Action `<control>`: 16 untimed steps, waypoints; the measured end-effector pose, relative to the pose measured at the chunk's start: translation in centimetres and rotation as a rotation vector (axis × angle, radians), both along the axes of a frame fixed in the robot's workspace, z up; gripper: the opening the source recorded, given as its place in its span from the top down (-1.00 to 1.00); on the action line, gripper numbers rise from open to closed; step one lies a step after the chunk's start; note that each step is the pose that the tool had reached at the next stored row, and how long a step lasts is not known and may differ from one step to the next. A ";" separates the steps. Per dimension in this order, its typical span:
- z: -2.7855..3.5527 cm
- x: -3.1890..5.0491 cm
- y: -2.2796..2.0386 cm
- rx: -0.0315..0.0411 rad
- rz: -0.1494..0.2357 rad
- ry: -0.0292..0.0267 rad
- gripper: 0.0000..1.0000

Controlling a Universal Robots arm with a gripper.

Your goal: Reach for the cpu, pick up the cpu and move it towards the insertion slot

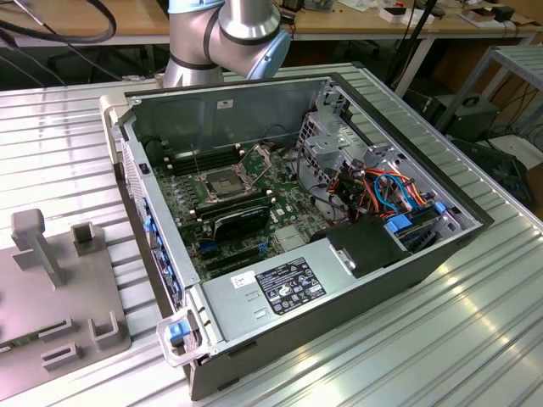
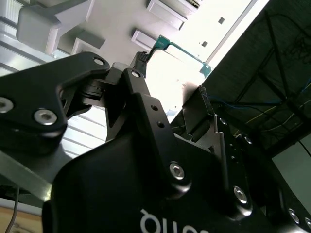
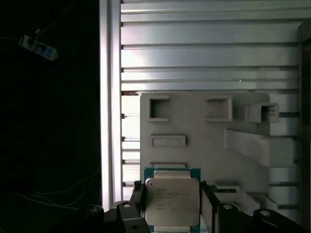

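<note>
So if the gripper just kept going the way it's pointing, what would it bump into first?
Most likely the grey plate. In the first wrist view the cpu sits between the gripper's fingers, with the grey plate behind it. How much gap there is between them is hard to tell.

Exterior view: bright, even room light from overhead. Shadows soft. Bench [image 1: 424, 339] ribs carry pale sheen streaks at 5 o'clock. Case [image 1: 229, 106] floor sits in shade below its 12 o'clock wall. Arm [image 1: 225, 38] at 12 o'clock shows a soft highlight. Focus fair across the frame.

Second wrist view: hard backlight. End effector [image 2: 171, 73] reads as a near-black silhouette against blown-out white, with a faint sheen on its screws. The near body looks soft.

First wrist view: dim, high contrast. One side is almost black; beside it a bench strip burns white. Plate [image 3: 194, 131] is mid grey with crisp-edged shadows. Cpu [image 3: 172, 204] lid is flat pale, no glare.
</note>
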State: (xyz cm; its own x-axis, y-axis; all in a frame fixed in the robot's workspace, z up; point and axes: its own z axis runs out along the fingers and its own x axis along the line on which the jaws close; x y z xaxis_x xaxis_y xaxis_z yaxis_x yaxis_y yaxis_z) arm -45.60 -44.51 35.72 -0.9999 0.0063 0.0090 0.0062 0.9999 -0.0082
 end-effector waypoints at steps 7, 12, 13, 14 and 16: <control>1.75 0.00 0.00 0.0000 0.000 -0.0001 -0.09; 3.11 0.00 0.00 -0.0001 0.000 0.0001 -0.09; 3.34 0.00 0.00 -0.0001 0.000 0.0001 -0.09; 3.60 0.00 0.00 -0.0001 0.000 -0.0001 -0.09; 4.04 0.15 0.00 -0.0001 0.000 -0.0003 -0.09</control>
